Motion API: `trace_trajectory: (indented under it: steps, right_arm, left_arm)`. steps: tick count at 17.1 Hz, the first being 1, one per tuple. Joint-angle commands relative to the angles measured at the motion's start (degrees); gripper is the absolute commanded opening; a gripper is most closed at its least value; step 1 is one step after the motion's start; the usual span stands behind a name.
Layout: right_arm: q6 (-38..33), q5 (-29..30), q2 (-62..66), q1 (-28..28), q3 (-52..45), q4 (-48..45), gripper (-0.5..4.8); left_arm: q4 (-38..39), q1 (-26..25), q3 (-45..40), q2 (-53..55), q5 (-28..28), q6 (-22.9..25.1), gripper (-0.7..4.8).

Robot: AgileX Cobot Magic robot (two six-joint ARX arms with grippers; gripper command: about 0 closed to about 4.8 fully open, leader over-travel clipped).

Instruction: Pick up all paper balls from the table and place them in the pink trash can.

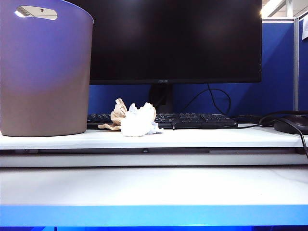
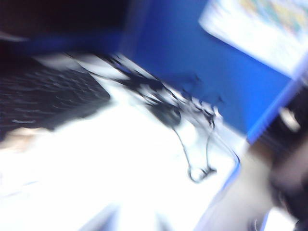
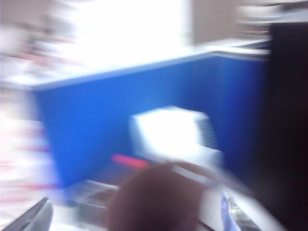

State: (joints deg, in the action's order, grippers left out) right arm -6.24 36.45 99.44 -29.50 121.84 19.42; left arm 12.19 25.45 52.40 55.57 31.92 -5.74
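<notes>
- tan, white and bluish paper balls (image 1: 136, 119) lay bunched on the table (image 1: 202, 137), touching the keyboard (image 1: 192, 120).
- pink trash can (image 1: 43, 72) stood left of them.
- left gripper and right gripper were missing from the exterior view; both wrist views were blurred, so i could not tell their jaws.

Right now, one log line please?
paper balls: three on table by keyboard | pink trash can: left | left gripper, right gripper: outside exterior view, blurred
</notes>
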Motion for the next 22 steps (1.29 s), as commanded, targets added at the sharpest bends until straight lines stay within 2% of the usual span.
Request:
trace_trajectory:
  steps: [1, 3, 5, 7, 10, 12, 13, 14, 16, 17, 18, 19, 22]
  right_arm:
    - [10.80, -17.27, -5.07, 3.58, 0.17, 21.57, 4.79]
    - [15.12, -26.45, -7.10, 5.70, 0.17, 32.33, 4.79]
    - [17.81, -31.80, -7.72, 6.47, 0.17, 39.04, 4.79]
    - [18.43, -33.31, -8.24, 7.39, 0.13, 42.25, 4.79]
    - [18.40, -33.29, -8.35, 7.37, 0.13, 42.53, 4.79]
    - [18.27, -31.45, -8.35, 7.37, 0.13, 42.69, 4.79]
    - [18.27, -31.26, -8.39, 7.34, 0.13, 42.75, 4.79]
    - [18.25, -31.28, -8.57, 7.34, 0.13, 43.19, 4.79]
    - [18.25, -31.26, -8.72, 7.34, 0.13, 43.56, 4.79]
    - [18.25, -31.19, -8.81, 7.34, 0.13, 43.67, 4.79]
    - [18.25, -31.21, -8.87, 7.34, 0.13, 43.87, 4.79]
    - [18.25, -31.19, -9.05, 7.34, 0.13, 44.26, 4.79]
    - [18.25, -31.19, -9.53, 7.37, 0.13, 45.05, 4.79]
  left_arm:
    - [-11.28, 7.13, 0.02, 11.74, -8.68, 0.98, 2.36]
    - [-15.61, 9.86, 0.02, 18.99, -16.52, 0.83, 3.11]
    - [-20.65, 11.28, 0.02, 26.14, -19.74, 1.07, 4.35]
    - [-24.28, 11.17, 0.02, 32.13, -29.05, 1.44, 4.42]
    - [-28.26, 11.13, 0.02, 37.11, -33.20, 1.44, 4.56]
    - [-29.57, 11.06, 0.02, 38.91, -38.82, 1.42, 4.53]
    - [-30.10, 10.75, 0.02, 39.54, -38.77, 1.42, 4.52]
    - [-30.36, 10.36, 0.02, 40.85, -38.75, 1.25, 3.93]
    - [-31.21, 10.01, 0.02, 42.62, -38.60, 1.25, 3.62]
    - [-32.02, 10.01, 0.02, 43.28, -38.58, 1.25, 2.88]
    - [-32.65, 10.01, 0.02, 43.56, -38.58, 1.25, 1.21]
    - [-34.16, 10.01, 0.02, 43.58, -38.47, 1.22, 0.03]
    - [-36.61, 10.03, 2.58, 43.50, -34.18, 0.79, -0.06]
